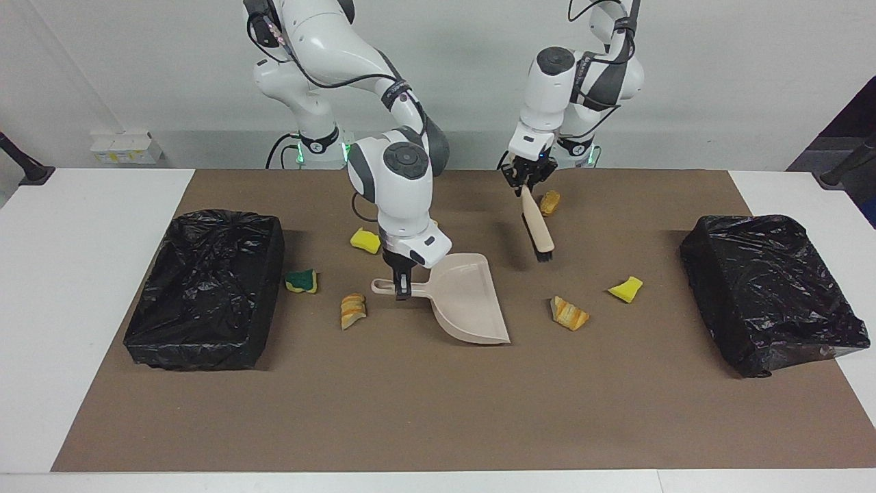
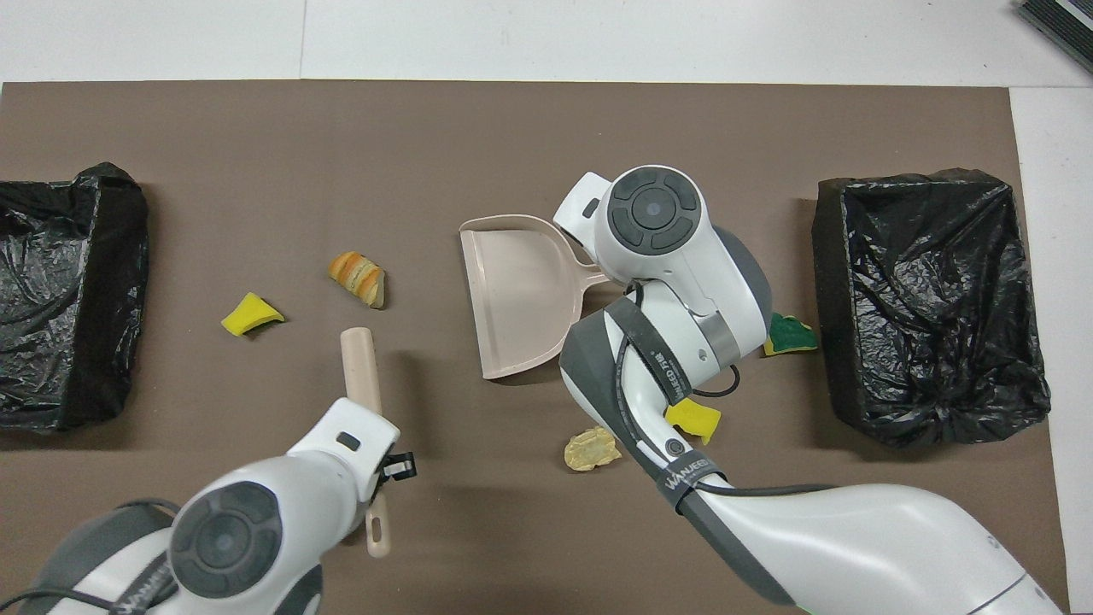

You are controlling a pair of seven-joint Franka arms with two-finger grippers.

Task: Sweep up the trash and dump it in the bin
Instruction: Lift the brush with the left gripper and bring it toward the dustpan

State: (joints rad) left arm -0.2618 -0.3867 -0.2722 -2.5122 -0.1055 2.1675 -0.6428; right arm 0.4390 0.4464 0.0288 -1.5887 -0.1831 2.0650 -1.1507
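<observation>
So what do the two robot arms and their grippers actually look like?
Both arms are glossy white with rounded shells, dark grey joint bands and round grey caps at the wrists. Black cables run along them, and green lights glow at the bases. The right arm carries grey lettered straps. The left gripper and right gripper have short black fingers.

Plain white wall (image 1: 718,75) at the back, evenly lit. Long white rectangular table (image 1: 82,287) under a broad brown paper-like mat (image 1: 424,411) covering most of its top. Small white boxes (image 1: 126,147) against the wall near the right arm's end. Dark angled fixtures (image 1: 845,164) at both table ends.
</observation>
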